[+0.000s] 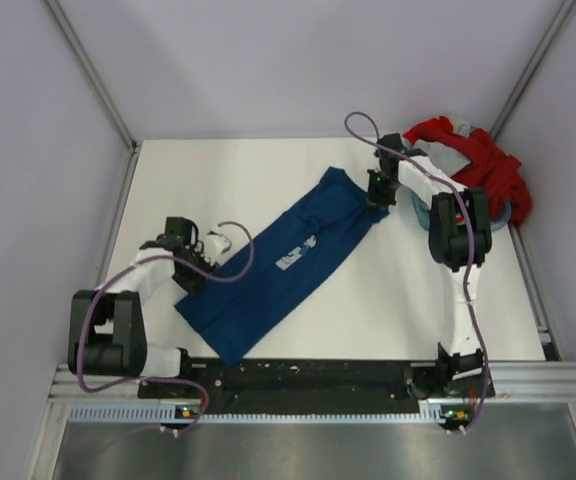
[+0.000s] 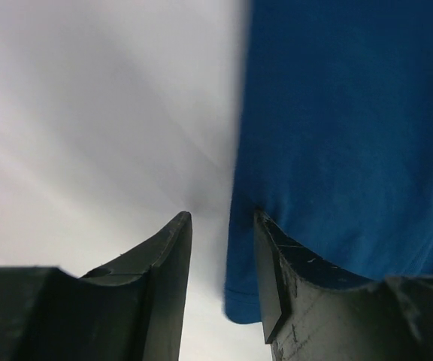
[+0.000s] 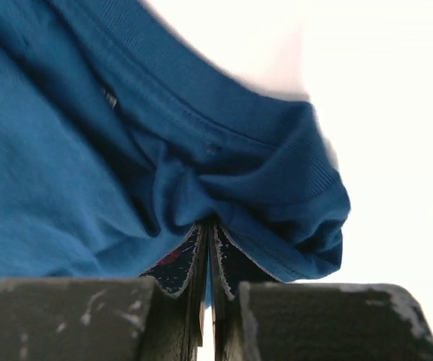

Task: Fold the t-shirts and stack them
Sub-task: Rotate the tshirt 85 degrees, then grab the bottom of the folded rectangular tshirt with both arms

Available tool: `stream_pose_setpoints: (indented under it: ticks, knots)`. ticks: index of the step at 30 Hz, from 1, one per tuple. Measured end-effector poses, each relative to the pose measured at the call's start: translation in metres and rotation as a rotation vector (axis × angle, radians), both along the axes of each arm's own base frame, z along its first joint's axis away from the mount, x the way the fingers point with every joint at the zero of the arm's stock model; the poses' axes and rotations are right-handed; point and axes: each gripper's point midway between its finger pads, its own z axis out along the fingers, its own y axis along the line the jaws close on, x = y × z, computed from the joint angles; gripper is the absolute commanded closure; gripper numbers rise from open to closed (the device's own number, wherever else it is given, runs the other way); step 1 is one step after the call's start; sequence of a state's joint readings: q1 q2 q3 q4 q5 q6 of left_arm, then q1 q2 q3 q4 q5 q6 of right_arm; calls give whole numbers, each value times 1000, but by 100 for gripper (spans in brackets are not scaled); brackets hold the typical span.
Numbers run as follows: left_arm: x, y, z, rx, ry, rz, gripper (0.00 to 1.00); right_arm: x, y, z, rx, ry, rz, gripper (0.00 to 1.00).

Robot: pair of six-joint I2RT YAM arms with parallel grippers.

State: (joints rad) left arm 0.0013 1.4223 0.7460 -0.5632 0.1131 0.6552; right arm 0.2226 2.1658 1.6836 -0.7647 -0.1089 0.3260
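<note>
Navy t-shirt print illegible (too small).

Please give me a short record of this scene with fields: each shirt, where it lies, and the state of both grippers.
surface: white table
navy t-shirt: long narrow shape, lying diagonally on the table, print facing up
left gripper: open, at the shirt's left edge, holding nothing
right gripper: shut on the navy t-shirt at its collar end
red t-shirt: crumpled in the light blue basket, far right
grey t-shirt: bunched beside the red one
stack: not yet started
</note>
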Motion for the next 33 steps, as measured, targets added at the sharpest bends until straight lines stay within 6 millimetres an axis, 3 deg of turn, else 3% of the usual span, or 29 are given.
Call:
stream_pose_setpoints:
  ticks: [4,7,9,14,16,18,20,22,24,25,26,27,29,33]
  knots:
    - [-32,-45,-2,0,14,-238,57,95,30,7,141,-145,8,93]
    - [-63,-88,-2,-70,61,-432,56,136,49,11,258,-220,25,87]
    - [-89,-97,0,-126,136,-473,56,147,57,15,330,-246,33,72]
    - [-97,-96,14,-146,140,-469,54,149,68,46,420,-312,104,48]
    - [-93,-97,25,-151,121,-478,53,138,71,69,441,-342,157,45]
    - [-87,-102,39,-167,92,-497,52,119,74,98,448,-386,223,44]
    - [-82,-108,54,-193,62,-538,51,83,83,134,443,-454,328,43]
    - [-84,-116,66,-234,45,-599,50,28,105,172,445,-554,500,42]
    - [-89,-123,73,-274,33,-675,49,-41,143,208,483,-694,737,41]
    - [-93,-126,75,-292,32,-714,49,-71,156,218,511,-753,836,39]
    - [-99,-127,76,-306,34,-756,49,-114,173,226,562,-833,977,37]
    - [-104,-127,78,-316,35,-800,48,-160,184,225,625,-863,1109,37]
    - [-112,-126,79,-322,32,-877,48,-213,186,212,683,-926,1267,37]
    - [-129,-114,63,-280,20,-1036,47,-275,182,142,650,-851,1455,37]
